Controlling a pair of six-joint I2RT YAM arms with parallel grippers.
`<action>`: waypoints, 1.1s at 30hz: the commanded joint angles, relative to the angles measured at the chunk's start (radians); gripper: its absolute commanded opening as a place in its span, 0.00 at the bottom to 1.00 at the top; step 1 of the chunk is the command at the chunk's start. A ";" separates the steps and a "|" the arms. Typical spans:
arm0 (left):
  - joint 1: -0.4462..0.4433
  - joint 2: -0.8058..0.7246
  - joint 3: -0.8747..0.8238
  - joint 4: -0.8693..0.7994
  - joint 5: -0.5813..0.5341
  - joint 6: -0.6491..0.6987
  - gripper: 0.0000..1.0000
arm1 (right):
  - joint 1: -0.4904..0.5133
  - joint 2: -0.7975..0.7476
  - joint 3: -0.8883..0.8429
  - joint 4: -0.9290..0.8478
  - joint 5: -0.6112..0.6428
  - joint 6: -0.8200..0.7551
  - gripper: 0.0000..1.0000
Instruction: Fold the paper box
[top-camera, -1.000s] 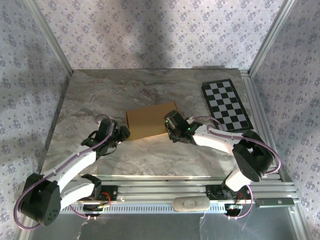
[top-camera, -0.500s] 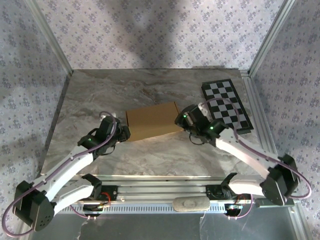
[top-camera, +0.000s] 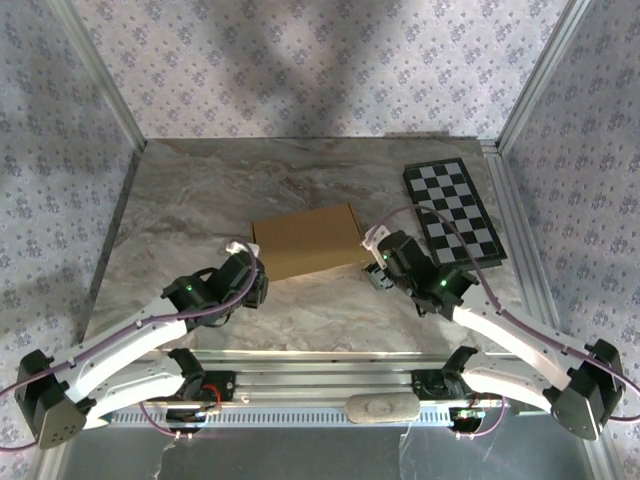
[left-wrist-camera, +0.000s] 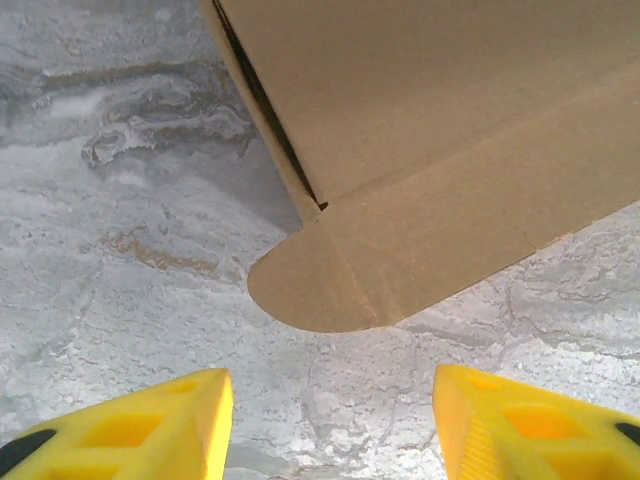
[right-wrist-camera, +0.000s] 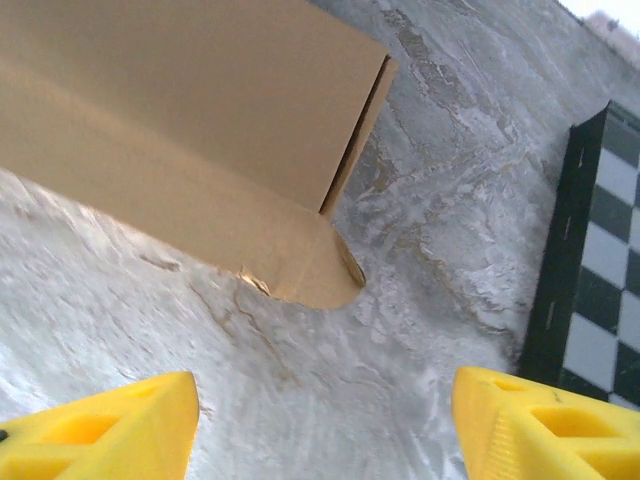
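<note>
The paper box is a shallow tan cardboard box lying closed in the middle of the marble table. In the left wrist view its near left corner fills the upper right, with a rounded flap lying flat on the table. My left gripper sits just off that corner, open, with bare marble between its yellow fingers. My right gripper is off the box's near right corner, open and holding nothing; its yellow fingers stand wide apart.
A black-and-white checkerboard lies at the back right, close beside my right arm, and its edge appears in the right wrist view. Metal frame rails border the table. Bare marble lies left and behind the box.
My right gripper let go of the box's right edge, opened and rose away to the right. My left gripper backed off the box's left corner toward the near edge. The box stayed put.
</note>
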 joint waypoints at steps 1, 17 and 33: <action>-0.042 -0.004 -0.015 -0.013 -0.119 0.029 0.59 | 0.011 0.036 -0.017 0.010 0.101 -0.158 0.70; 0.041 0.191 0.216 -0.024 -0.049 -0.012 0.64 | -0.064 0.140 0.103 0.065 -0.063 0.027 0.65; -0.015 0.087 0.114 -0.057 -0.092 -0.145 0.75 | -0.225 0.204 0.117 0.056 -0.240 0.551 0.61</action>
